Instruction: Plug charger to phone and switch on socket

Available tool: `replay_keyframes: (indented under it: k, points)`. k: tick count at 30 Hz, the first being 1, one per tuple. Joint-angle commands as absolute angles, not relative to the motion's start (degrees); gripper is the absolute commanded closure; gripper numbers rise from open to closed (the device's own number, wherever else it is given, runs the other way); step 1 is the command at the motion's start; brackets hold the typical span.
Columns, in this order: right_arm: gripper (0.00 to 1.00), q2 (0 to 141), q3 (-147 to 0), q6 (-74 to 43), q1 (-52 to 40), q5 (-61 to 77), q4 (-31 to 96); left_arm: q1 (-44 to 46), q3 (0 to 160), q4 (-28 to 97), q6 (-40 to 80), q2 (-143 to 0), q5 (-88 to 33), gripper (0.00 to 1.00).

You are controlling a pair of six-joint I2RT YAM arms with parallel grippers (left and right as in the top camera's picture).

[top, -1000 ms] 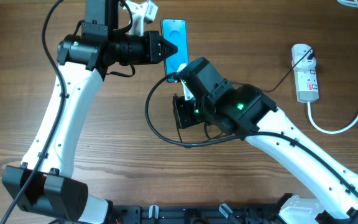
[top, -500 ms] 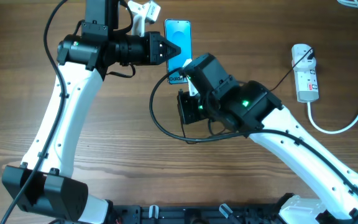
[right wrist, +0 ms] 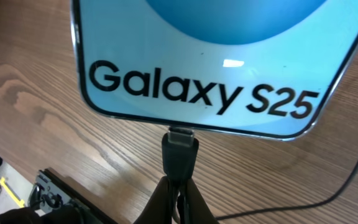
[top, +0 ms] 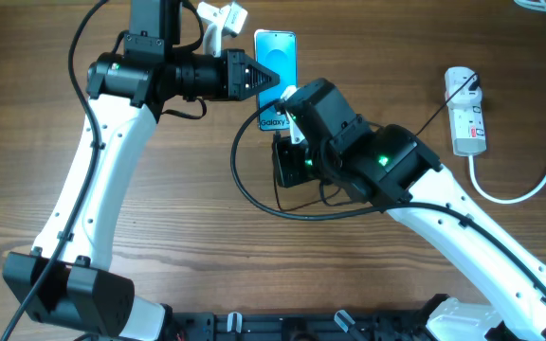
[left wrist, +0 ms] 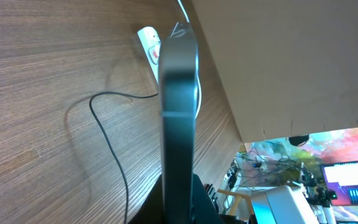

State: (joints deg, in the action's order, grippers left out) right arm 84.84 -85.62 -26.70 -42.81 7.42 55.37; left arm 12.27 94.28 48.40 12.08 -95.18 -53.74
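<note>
The phone (top: 278, 47), cyan screen reading "Galaxy S25" (right wrist: 216, 43), is held by its edge in my left gripper (top: 262, 78), which is shut on it; it shows edge-on in the left wrist view (left wrist: 179, 118). My right gripper (right wrist: 178, 186) is shut on the charger's black connector tip (right wrist: 179, 152), which sits against the phone's bottom edge. The thin black charger cable (top: 254, 194) loops under the right arm and runs to its plug in the white socket (top: 466, 114) at the right, also seen in the left wrist view (left wrist: 149, 45).
A thicker white cord (top: 538, 180) curves from the socket along the right table edge. The white object (top: 224, 17) at the left gripper is its wrist camera and mount. Both arm bases stand at the front edge.
The phone has shifted to the right in the left gripper, and my right gripper has moved up and right with the connector tip, closing in on the phone's bottom edge.
</note>
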Motion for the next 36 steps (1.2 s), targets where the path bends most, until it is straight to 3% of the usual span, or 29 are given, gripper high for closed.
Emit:
replay_keyframes:
  k: [1, 36]
  points:
    - [0.96, 83.8, -87.0, -25.7, -42.7, 4.9, 55.9, 12.0, 94.6, 48.0, 10.7, -94.6, -56.4, 0.96]
    - [0.96, 83.8, -87.0, -25.5, -42.7, 8.6, 56.2, 12.0, 94.6, 45.9, 7.5, -94.6, -59.0, 0.96]
